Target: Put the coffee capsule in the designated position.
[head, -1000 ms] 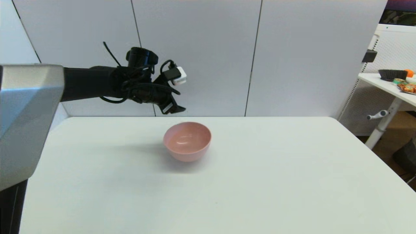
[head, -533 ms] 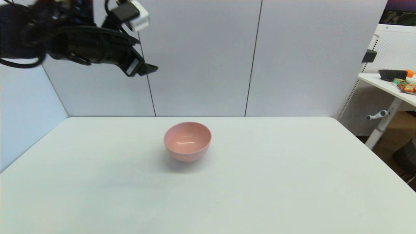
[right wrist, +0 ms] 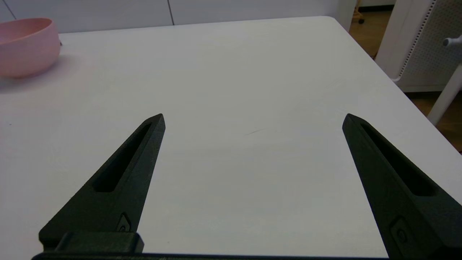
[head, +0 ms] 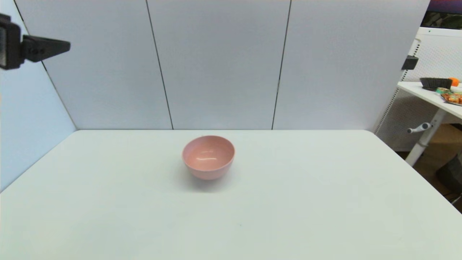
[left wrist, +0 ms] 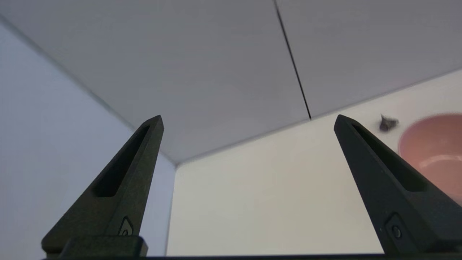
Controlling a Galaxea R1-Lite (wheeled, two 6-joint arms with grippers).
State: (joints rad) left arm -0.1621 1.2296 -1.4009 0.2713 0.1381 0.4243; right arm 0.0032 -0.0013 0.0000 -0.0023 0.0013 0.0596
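Behind the pale pink bowl, toward the worktop's far edge, the left wrist view shows a small blurred dark grey coffee capsule; the bowl hides it from the head view. Only a fingertip of the raised left gripper shows there, its fingers spread and empty. Low over the worktop, the right gripper is also spread. Grey wall panels stand behind.

- white table is taking up most of the view
- pale pink bowl is sitting on it, mid-table
- coffee capsule is lying just beside the bowl
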